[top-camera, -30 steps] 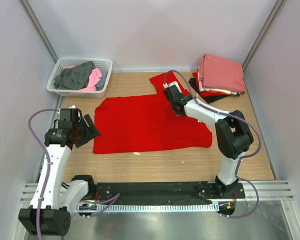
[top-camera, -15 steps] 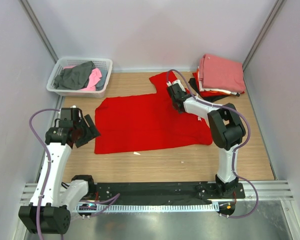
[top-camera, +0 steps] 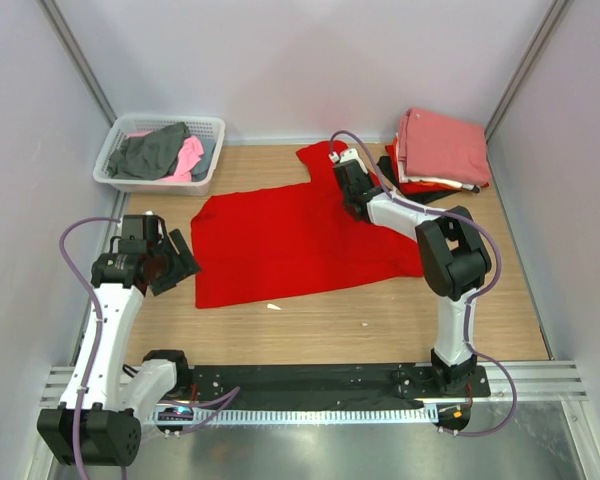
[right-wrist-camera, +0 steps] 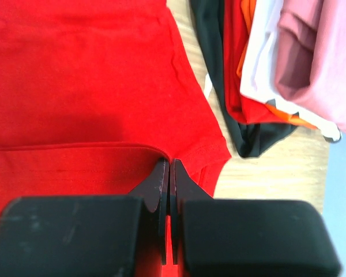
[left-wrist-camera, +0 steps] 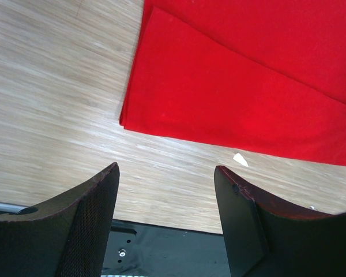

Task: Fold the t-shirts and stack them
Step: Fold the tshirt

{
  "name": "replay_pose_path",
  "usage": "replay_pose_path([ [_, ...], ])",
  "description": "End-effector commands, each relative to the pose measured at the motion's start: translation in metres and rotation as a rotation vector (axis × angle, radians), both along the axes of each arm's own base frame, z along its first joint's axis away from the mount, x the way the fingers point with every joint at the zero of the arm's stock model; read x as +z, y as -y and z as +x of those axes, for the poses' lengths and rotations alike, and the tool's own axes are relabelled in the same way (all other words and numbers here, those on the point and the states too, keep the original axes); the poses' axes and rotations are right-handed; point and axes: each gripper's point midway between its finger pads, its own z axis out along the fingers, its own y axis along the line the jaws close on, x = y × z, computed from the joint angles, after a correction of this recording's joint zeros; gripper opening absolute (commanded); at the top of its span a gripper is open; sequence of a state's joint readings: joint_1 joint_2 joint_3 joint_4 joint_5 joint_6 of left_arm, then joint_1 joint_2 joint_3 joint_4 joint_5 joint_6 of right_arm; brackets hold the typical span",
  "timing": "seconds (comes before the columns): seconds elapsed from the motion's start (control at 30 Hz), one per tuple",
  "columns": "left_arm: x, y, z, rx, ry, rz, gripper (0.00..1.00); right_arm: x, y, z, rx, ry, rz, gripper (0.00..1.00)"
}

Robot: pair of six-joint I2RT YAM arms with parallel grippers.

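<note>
A red t-shirt (top-camera: 300,240) lies spread across the middle of the wooden table (top-camera: 330,325) in the overhead view. A white lattice basket (top-camera: 108,168) of crumpled grey and pink shirts (top-camera: 160,150) sits at the far left. A stack of folded shirts (top-camera: 440,150), salmon-pink on top, sits at the far right. The right gripper (top-camera: 348,185) holds the shirt's far right part raised off the table, close to the stack, while the left gripper (top-camera: 170,262) hangs off the shirt's left edge, clear of it. Since a second ago the right gripper has drawn toward the far wall and the shirt's near left corner has slid rightward with it. From the left wrist, the left gripper (left-wrist-camera: 167,173) stands with its jaws wide over bare wood grain; the t-shirt (left-wrist-camera: 236,86) shows a smooth, doubled edge, with a small white scrap (left-wrist-camera: 240,158) just beside its hem. From the right wrist, the right gripper (right-wrist-camera: 166,167) has its jaws pinched together on a ridge of the red cloth (right-wrist-camera: 81,75). The stack (right-wrist-camera: 265,63) shows black, red, orange, white and pink layers close beside the sleeve.
</note>
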State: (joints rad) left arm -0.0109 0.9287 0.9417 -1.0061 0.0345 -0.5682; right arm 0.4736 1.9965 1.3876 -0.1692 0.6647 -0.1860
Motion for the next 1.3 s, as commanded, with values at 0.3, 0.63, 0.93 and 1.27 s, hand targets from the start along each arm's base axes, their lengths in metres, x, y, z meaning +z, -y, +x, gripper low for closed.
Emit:
replay_pose_path([
  [0.3,-0.002,-0.004,0.0,0.022,-0.007,0.008,0.68,0.056,-0.001,0.046,-0.018,0.266,0.067,0.01],
  [0.63,-0.002,-0.003,0.0,0.02,-0.009,0.006,0.68,-0.004,0.022,0.071,-0.102,0.096,0.096,0.56],
  [0.93,-0.004,-0.01,0.001,0.057,-0.009,0.009,0.67,0.075,0.032,0.041,-0.133,0.167,0.19,0.9],
  [1.27,-0.014,0.032,0.003,0.02,-0.011,-0.001,0.68,0.055,0.047,-0.099,-0.31,-0.015,0.678,1.0],
])
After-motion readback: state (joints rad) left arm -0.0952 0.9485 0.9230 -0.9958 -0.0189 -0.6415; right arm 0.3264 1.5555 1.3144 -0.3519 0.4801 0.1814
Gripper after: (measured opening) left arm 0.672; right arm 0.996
